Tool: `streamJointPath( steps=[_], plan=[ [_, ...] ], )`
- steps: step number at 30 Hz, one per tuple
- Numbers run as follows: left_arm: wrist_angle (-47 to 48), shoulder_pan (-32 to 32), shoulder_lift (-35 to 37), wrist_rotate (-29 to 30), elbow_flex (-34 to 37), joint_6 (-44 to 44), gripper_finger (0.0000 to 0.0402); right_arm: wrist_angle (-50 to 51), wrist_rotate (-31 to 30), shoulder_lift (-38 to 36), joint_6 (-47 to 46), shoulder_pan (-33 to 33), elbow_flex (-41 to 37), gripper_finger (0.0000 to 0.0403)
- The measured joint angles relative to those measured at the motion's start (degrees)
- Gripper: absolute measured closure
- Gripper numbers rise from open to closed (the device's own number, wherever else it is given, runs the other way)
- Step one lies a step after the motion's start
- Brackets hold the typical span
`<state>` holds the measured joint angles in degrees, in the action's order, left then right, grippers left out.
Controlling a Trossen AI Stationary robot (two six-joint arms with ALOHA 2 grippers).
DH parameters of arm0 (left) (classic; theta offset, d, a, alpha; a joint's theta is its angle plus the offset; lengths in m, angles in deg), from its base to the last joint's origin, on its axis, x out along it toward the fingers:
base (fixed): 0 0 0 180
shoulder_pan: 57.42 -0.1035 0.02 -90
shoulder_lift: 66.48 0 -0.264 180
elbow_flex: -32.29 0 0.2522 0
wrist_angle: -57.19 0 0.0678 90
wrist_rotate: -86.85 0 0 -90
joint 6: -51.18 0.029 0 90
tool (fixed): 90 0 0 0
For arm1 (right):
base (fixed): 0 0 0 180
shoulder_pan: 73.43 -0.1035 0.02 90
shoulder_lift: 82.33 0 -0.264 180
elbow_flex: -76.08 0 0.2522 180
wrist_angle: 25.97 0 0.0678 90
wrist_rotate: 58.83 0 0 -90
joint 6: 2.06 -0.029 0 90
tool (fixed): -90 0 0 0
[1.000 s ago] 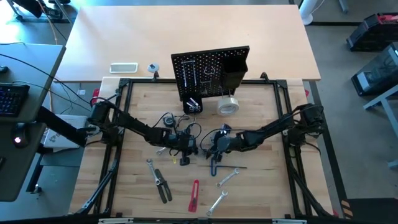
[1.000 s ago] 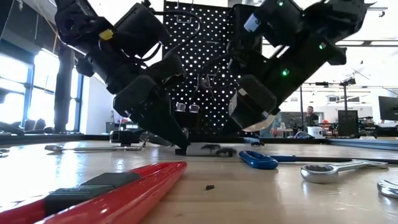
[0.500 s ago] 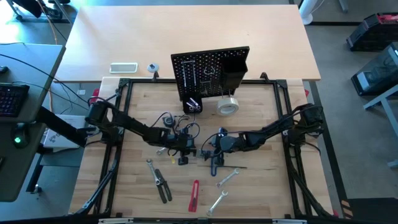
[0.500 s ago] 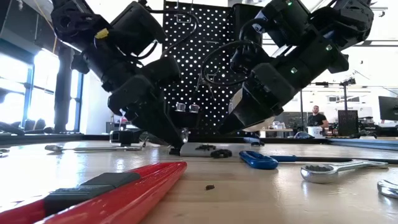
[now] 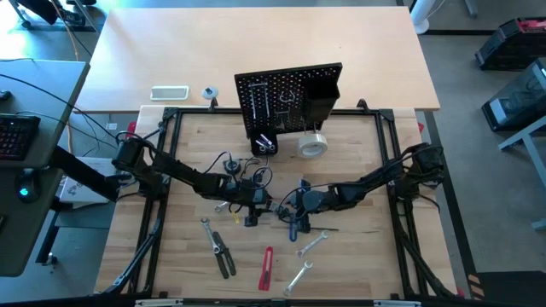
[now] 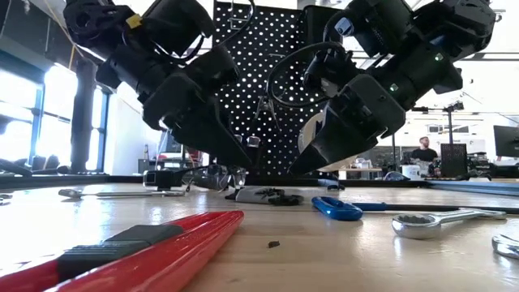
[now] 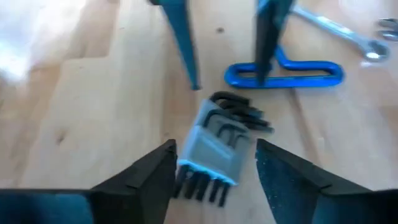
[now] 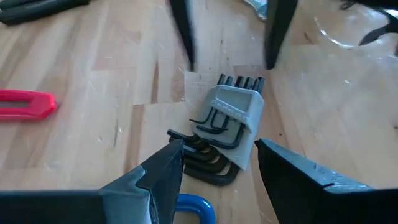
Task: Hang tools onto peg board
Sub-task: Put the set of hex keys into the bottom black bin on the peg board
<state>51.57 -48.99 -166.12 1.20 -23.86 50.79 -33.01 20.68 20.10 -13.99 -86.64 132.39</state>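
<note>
Both hands hover low over the hex keys (image 5: 275, 210) near the middle of the high view: the left hand (image 5: 249, 207) from the left of the frame, the right hand (image 5: 294, 213) from the right, each with its fingers spread apart and gripping nothing. The hex key set (image 7: 216, 138) lies flat on the bench (image 5: 358, 256), between the two pairs of fingertips and just beside the blue-handled tool (image 7: 283, 72).

Trouble I would expect: two hands closing on one small set may bump each other, or one finger may nudge the holder so it slides or turns out of reach. A grip on the loose bent keys rather than the grey holder could let them fan out or slip.

In the right wrist view the set (image 8: 225, 129) runs on a slant, straight key tips toward upper right, bent ends toward lower left. The peg board (image 5: 288, 98) stands well apart, at upper centre.
</note>
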Motion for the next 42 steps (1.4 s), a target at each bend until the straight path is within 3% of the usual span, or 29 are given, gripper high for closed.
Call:
streamJointPath(
  steps=[9, 20, 29, 42],
  plan=[
    [-1.84, -1.88, -0.72, -6.46, -0.11, 1.4, 0.0145, -0.33, -3.2, 0.0, 0.14, -1.47, 0.02, 0.0175],
    [-5.81, -2.54, -6.2, -8.13, -0.41, 2.21, 0.0144, -0.72, -3.4, 0.49, -2.64, -1.47, 0.17, 0.0161],
    [-2.41, -2.79, -7.69, -6.55, -4.19, 6.32, 0.0144, -3.39, -3.21, 7.01, -5.68, -1.6, 1.36, 0.0161],
    [2.12, -4.35, -9.4, -9.15, -4.83, 6.91, 0.0144, 0.91, -3.96, 11.87, -0.13, 0.06, 6.1, 0.0169]
  ],
)
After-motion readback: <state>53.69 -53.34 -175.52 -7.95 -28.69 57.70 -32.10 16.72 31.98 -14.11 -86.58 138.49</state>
